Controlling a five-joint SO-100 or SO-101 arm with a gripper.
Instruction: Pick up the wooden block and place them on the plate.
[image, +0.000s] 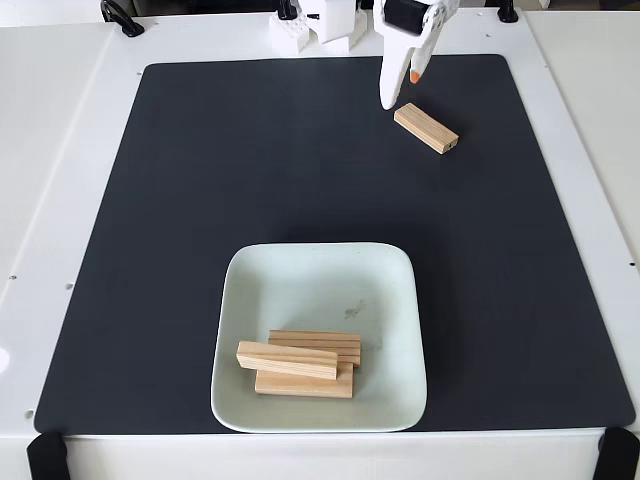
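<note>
A light wooden block (427, 128) lies on the black mat at the upper right, angled down to the right. My white gripper (400, 88) hangs just above and left of it, its fingers half open with nothing visible between them; one finger carries an orange tip. The pale mint-green plate (300, 272) sits at the bottom centre. Three more wooden blocks (300, 362) lie stacked in the plate's front half, one with grooves showing on its top face.
The black mat (230, 180) covers most of the white table. The arm's white base (320, 25) stands at the top edge. Black clamps sit at the bottom corners (45, 455) and top left.
</note>
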